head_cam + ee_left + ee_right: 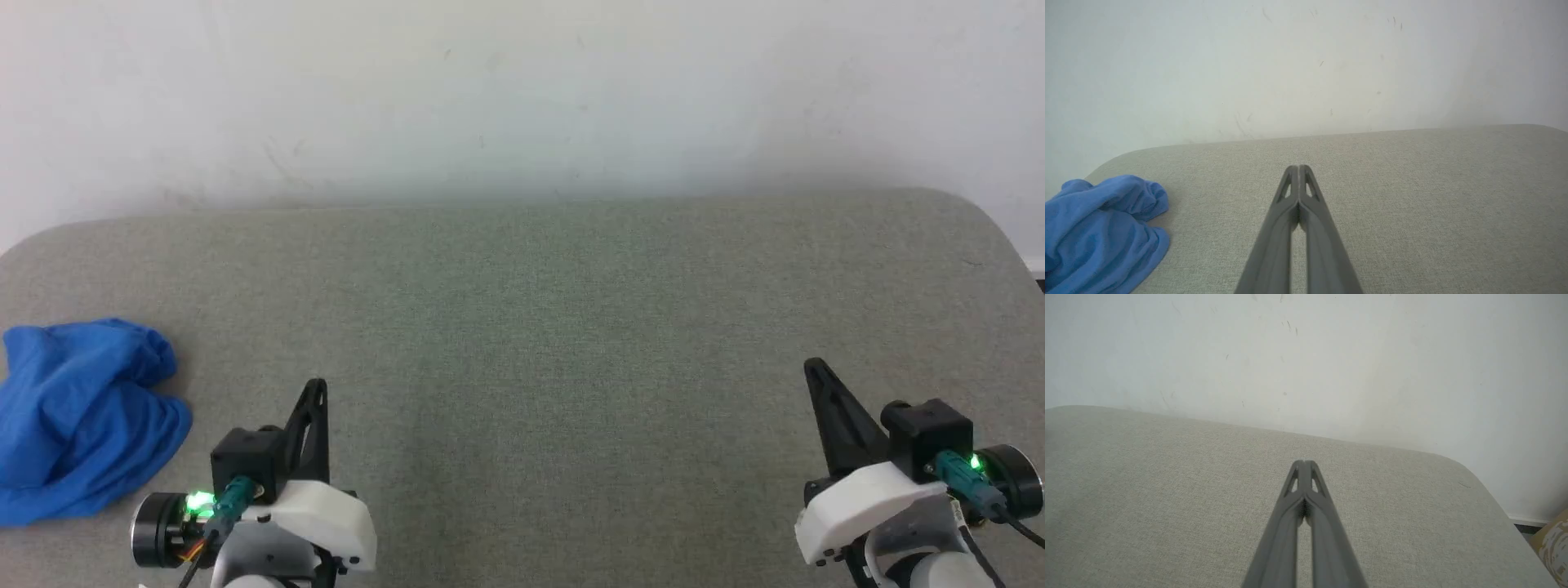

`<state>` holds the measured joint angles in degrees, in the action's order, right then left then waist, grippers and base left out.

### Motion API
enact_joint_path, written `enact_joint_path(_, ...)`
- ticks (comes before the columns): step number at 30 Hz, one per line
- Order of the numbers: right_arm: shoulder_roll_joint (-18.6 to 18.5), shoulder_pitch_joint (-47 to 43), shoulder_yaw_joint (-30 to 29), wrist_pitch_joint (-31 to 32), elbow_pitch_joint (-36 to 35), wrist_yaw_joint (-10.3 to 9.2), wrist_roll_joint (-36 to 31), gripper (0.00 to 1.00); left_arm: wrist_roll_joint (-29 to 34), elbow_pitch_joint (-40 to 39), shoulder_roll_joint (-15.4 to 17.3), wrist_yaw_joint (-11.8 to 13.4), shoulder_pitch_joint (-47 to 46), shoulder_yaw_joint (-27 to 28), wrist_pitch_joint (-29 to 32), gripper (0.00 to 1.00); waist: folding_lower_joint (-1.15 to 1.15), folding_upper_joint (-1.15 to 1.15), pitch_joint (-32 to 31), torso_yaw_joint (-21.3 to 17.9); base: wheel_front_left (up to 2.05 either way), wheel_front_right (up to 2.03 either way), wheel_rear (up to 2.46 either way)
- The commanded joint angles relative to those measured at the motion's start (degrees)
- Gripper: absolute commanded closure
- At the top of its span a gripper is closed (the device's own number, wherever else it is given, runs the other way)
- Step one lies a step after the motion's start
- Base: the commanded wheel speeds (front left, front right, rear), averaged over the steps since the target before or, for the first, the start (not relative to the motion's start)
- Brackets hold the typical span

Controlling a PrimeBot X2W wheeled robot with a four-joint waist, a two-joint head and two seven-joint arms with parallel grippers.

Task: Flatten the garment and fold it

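The garment [77, 416] lies crumpled in a bright blue heap at the far left of the grey fabric surface; the left wrist view has the garment [1098, 232] at its lower left. Only blue cloth shows, with sleeves, trim and lettering hidden in the folds. My left gripper [317, 385] sits at the lower left, just right of the heap and apart from it, fingertips pressed together [1298, 167] with nothing between them. My right gripper [812, 365] rests at the lower right, far from the garment, shut and holding nothing [1304, 462].
The grey upholstered surface [539, 327] has rounded far corners and ends against a pale wall [522, 90]. Past its right edge, the right wrist view has a strip of floor and a patterned tan object [1553, 543].
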<state>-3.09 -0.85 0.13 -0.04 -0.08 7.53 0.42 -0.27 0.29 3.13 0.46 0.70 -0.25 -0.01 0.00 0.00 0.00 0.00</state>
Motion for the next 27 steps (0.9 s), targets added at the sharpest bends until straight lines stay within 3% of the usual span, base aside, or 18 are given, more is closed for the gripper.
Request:
enact_joint_path(1,0.2,0.8,-0.1,0.0,0.1,-0.04,-0.4,1.0,0.3,-0.3,-0.2,-0.5,-0.7,0.2,0.0,1.0,0.0,0.0,0.0,0.0,0.0,0.0,0.0)
enact_joint_path(25,0.2,0.8,-0.1,0.0,0.1,-0.04,-0.4,1.0,0.3,-0.3,-0.2,-0.5,-0.7,0.2,0.0,1.0,0.0,0.0,0.0,0.0,0.0,0.0,0.0)
enact_joint_path(26,0.0,0.0,0.0,0.0,0.0,0.0,0.0,0.0,0.0,0.0,0.0,0.0,0.0,0.0,0.0,0.0,0.0,0.0,0.0,0.0,0.0,0.0,0.0)
enact_joint_path(27,0.0,0.0,0.0,0.0,0.0,0.0,0.0,0.0,0.0,0.0,0.0,0.0,0.0,0.0,0.0,0.0,0.0,0.0,0.0,0.0,0.0,0.0,0.0)
